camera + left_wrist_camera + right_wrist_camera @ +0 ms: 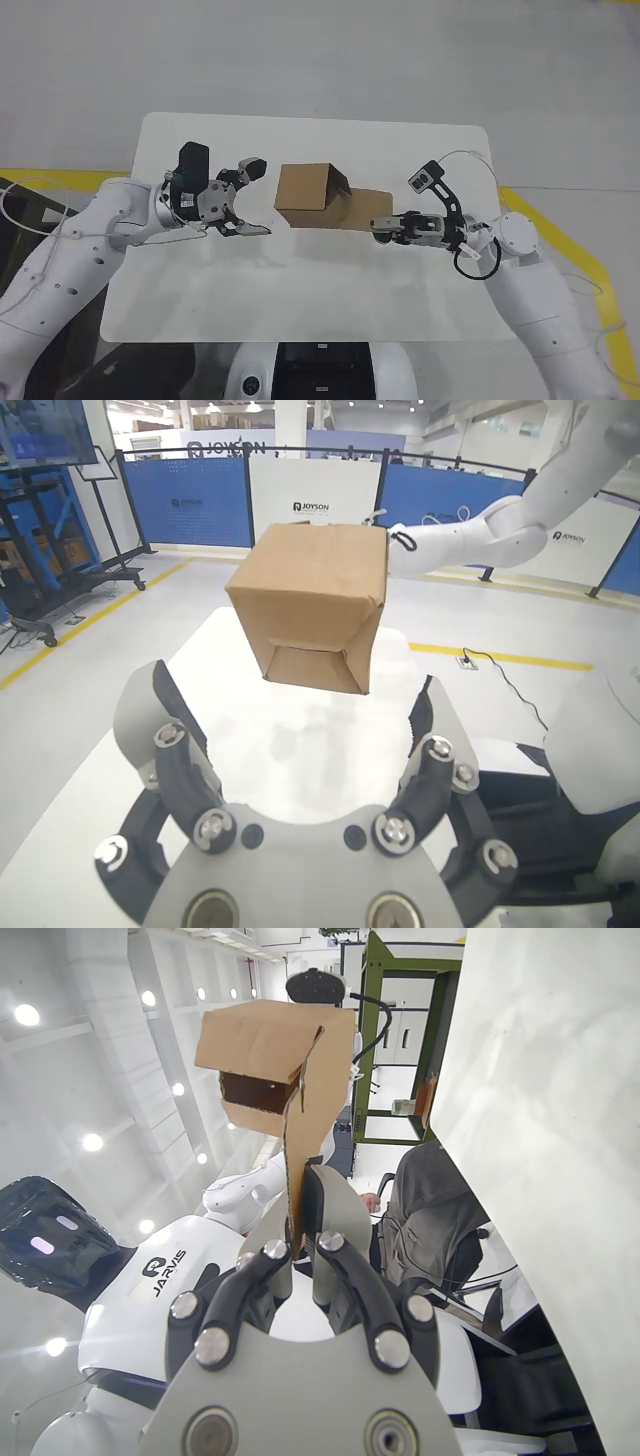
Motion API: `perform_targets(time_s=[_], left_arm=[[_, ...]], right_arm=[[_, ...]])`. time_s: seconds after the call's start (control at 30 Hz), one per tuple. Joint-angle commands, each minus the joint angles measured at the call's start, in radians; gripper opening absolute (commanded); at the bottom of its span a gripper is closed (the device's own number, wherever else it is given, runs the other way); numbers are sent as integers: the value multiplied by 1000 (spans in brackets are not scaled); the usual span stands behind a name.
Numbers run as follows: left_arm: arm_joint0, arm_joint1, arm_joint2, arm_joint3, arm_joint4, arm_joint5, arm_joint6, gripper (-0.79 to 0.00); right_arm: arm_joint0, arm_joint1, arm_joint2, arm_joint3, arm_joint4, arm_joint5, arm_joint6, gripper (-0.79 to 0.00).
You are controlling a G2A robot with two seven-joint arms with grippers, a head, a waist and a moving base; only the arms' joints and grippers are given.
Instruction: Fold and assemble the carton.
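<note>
A brown cardboard carton (312,190) hangs above the middle of the white table (300,290), shaped into a box. My right gripper (380,226) is shut on the carton's long flap (300,1138); the pinch is seen in the right wrist view at the gripper (299,1208). The carton's end toward that arm is open, with the dark inside (255,1095) showing. My left gripper (247,197) stands open just beside the carton's other end, apart from it. In the left wrist view the carton (312,600) floats beyond the spread fingers (170,700), its near face closed with a folded tuck.
The white table (280,745) has bare surface under and around the carton. Blue partition panels (190,505) and a yellow floor line (500,657) lie beyond the table. A cable (515,690) runs across the floor.
</note>
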Motion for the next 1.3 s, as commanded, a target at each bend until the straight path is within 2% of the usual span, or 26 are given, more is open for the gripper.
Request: perform_targets(time_s=[0.0, 0.07, 0.77, 0.93, 1.17, 1.27], left_arm=[[-11, 4, 20, 9, 35, 0, 45, 0], [-29, 7, 38, 19, 58, 0, 75, 0], [-29, 7, 38, 19, 58, 0, 75, 0], [-19, -7, 45, 28, 38, 18, 67, 0], [-65, -42, 87, 89, 83, 0, 51, 0], [-85, -61, 117, 108, 123, 0, 93, 0]], right_arm=[[3, 0, -3, -3, -6, 1, 4, -785], [5, 0, -9, -5, -10, 6, 12, -785], [0, 0, -18, -23, -27, 8, -5, -785], [22, -3, -28, 28, -31, -29, 24, -785], [73, -16, -64, 141, 19, -98, 107, -785], [89, -20, -74, 170, 30, -109, 122, -785]])
